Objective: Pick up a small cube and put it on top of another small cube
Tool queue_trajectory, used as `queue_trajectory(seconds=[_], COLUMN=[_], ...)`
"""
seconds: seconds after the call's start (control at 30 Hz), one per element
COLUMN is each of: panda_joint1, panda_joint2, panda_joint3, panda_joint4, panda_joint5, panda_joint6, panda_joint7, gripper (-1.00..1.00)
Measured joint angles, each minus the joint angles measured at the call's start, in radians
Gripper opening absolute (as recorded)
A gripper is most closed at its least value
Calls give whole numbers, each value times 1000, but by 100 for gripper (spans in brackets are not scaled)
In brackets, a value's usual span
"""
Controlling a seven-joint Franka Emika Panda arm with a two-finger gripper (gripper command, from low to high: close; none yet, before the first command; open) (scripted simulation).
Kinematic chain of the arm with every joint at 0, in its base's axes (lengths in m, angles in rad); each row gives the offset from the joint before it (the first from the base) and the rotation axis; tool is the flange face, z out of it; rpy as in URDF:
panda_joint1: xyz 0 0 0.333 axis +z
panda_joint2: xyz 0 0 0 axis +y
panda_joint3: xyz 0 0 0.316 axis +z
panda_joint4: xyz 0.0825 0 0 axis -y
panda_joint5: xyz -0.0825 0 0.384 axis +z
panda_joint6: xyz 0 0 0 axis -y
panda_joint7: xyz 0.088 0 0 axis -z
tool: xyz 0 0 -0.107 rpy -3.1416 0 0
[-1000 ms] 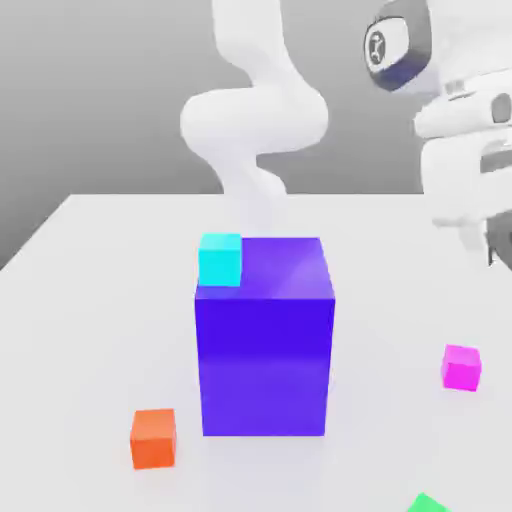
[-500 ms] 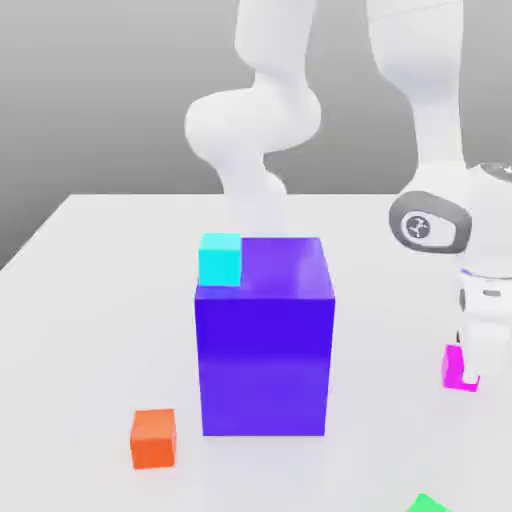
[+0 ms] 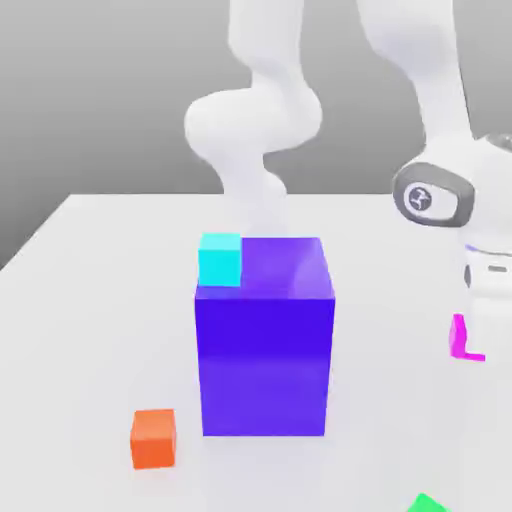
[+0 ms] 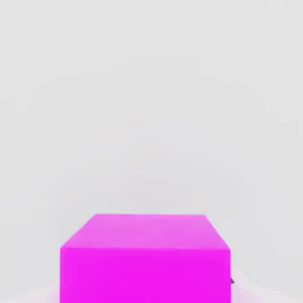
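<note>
Gripper [image 3: 478, 335] clamped on the magenta cube [image 3: 462, 338], apparently just off the table [image 3: 90, 300]. Green cube [image 3: 428, 503] lies nearer the camera, slightly toward the exterior view's left.

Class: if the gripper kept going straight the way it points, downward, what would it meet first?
Probably the table. The gripper is shut on the pink cube, so the cube would touch first.

The white arm [image 3: 262, 130] is rising from its base at the back of the worktop, bending in an S-curve and then reaching out toward the exterior view's right. The forearm [image 3: 420, 70] is descending steeply to the wrist [image 3: 440, 198], which is pointing the hand downward. The gripper [image 3: 478, 335] is sitting low, its jaws closed tight on the pink cube [image 3: 460, 338].
</note>
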Motion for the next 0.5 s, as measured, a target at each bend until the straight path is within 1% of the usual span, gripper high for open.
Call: queue_trajectory(seconds=[0.37,0.43,0.5], panda_joint1=[-257,-282,-287], panda_joint2=[146,194,261], panda_joint3=[-127,-142,-148], panda_joint4=[393,435,449], panda_joint5=[53,54,48], panda_joint6=[-244,-238,-185], panda_joint7=[-332,-363,-366], gripper=[-100,-100,-100])
